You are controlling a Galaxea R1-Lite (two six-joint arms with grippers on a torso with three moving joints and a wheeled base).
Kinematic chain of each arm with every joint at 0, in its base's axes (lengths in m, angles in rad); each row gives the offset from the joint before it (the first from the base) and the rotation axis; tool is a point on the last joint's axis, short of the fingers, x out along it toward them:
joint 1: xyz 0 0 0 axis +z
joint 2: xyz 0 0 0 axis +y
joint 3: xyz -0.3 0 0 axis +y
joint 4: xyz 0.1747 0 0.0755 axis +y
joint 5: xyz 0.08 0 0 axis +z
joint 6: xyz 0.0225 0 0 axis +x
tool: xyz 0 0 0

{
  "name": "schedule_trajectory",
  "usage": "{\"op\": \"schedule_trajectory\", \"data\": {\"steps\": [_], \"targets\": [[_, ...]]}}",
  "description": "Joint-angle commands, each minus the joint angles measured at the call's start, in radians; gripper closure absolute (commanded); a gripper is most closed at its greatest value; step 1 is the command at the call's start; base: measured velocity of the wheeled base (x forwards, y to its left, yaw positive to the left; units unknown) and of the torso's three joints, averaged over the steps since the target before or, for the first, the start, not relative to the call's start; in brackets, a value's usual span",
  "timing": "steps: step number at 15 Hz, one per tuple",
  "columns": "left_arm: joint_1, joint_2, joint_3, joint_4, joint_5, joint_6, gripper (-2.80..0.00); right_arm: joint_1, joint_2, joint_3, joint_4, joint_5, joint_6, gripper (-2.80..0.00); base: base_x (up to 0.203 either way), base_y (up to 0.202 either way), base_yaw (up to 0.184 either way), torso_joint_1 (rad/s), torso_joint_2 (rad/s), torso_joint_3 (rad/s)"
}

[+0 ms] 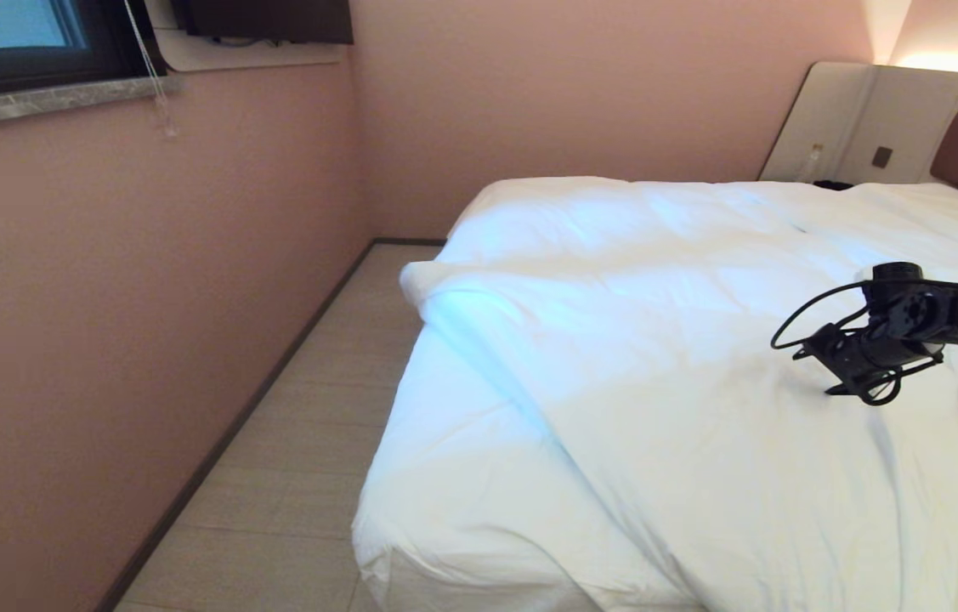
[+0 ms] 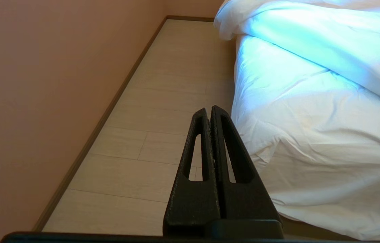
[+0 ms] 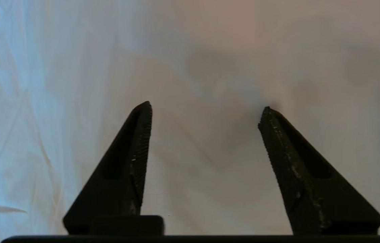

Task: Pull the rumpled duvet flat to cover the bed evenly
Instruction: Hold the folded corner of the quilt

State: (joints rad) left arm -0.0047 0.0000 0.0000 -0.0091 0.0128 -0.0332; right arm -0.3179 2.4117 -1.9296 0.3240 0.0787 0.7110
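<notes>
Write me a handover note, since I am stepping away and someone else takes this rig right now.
Right gripper: open, holding nothing, over the middle of the duvet.
Left gripper: shut, empty, parked beside the bed, pointing along the floor.
Done: the duvet covers most of the mattress.
Left: one duvet corner is folded back on the window side, baring the sheet near the foot. Pull that corner out and smooth the wrinkles.
</notes>
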Motion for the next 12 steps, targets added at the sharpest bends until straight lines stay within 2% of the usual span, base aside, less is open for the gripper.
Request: {"op": "schedule_trajectory", "data": {"steps": [1,12], "targets": [[0.0,0.0,0.0,0.0,0.001,-0.001,0.0,0.0,-0.009,0.0,0.007,0.001,0.004,-2.8,0.0,0.0,0.0,0.0,0.0,0.0],[0.0,0.0,0.0,0.0,0.001,-0.001,0.0,0.006,-0.063,0.0,0.052,-0.004,-0.001,-2.8,0.0,0.0,0.0,0.0,0.0,0.0]]}}
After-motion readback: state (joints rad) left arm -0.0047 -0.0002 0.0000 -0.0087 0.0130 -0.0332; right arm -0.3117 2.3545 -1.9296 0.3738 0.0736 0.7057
